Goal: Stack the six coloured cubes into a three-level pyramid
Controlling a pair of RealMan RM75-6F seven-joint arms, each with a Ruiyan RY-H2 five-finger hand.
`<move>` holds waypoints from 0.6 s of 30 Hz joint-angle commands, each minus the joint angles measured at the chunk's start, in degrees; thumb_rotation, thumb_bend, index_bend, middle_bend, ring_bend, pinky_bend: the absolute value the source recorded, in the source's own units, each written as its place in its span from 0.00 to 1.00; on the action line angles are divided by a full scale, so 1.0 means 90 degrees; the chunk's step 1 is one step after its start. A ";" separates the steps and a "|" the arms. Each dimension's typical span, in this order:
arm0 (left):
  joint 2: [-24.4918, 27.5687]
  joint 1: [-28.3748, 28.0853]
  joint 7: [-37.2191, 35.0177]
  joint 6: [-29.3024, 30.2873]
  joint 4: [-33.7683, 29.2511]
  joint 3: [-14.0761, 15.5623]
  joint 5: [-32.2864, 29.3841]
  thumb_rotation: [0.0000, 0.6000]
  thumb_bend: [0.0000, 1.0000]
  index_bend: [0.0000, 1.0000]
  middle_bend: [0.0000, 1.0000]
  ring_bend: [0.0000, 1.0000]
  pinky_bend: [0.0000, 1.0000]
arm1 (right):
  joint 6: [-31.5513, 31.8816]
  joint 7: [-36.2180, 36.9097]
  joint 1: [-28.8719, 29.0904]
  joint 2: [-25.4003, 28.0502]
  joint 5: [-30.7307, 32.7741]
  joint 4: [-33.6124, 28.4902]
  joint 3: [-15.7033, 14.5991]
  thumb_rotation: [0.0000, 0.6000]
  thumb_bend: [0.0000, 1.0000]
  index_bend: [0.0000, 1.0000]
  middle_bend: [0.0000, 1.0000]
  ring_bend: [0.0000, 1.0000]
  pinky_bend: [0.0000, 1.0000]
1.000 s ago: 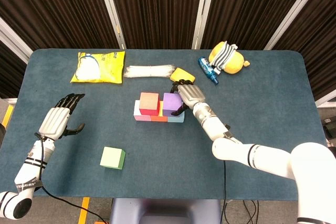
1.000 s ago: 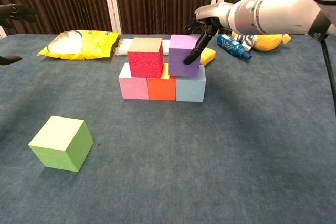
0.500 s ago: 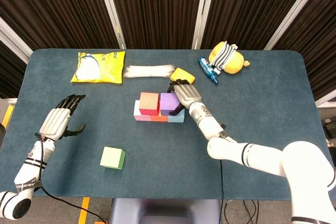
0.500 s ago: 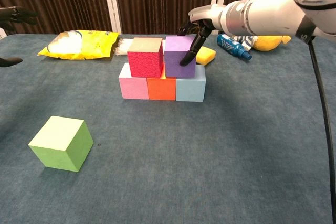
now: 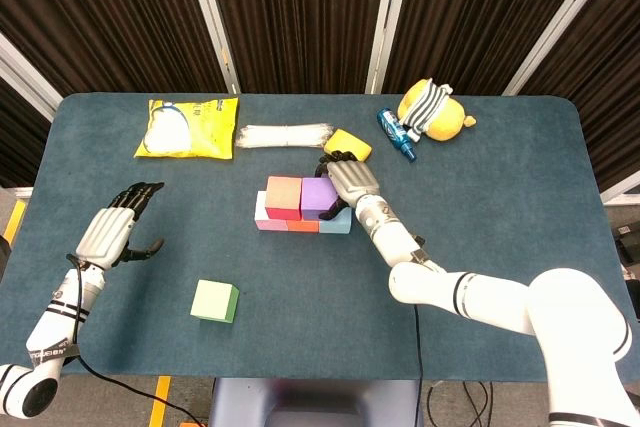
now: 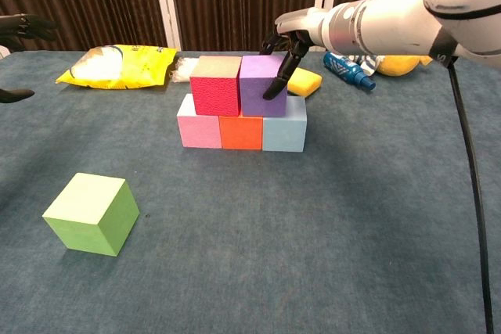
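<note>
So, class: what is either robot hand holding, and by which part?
The right hand grips the purple cube by its front and back sides; the left hand holds nothing.

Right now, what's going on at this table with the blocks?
The robot is building a cube pyramid. Its right hand holds the purple cube on the second level, beside the red cube, above a bottom row of pink, orange and light blue cubes. The green cube sits apart on the table, unplaced. The left hand hovers open, holding nothing.
</note>
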 commanded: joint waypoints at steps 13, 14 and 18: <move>-0.0025 -0.0008 -0.0077 -0.0076 0.0044 -0.0001 -0.0001 1.00 0.33 0.00 0.06 0.00 0.12 | -0.0005 0.0009 0.0045 -0.0017 0.0079 -0.0010 -0.0021 0.99 0.19 0.46 0.22 0.02 0.09; -0.0027 -0.0005 -0.0079 -0.0075 0.0047 0.0001 -0.0002 1.00 0.33 0.00 0.06 0.00 0.12 | 0.0004 0.0003 0.0048 -0.0016 0.0084 -0.0018 -0.0025 0.99 0.19 0.46 0.22 0.02 0.09; -0.0025 -0.0002 -0.0084 -0.0091 0.0056 0.0010 0.0006 1.00 0.33 0.00 0.06 0.00 0.12 | 0.0045 -0.0013 0.0053 0.0005 0.0112 -0.0072 -0.0040 0.99 0.19 0.46 0.22 0.02 0.09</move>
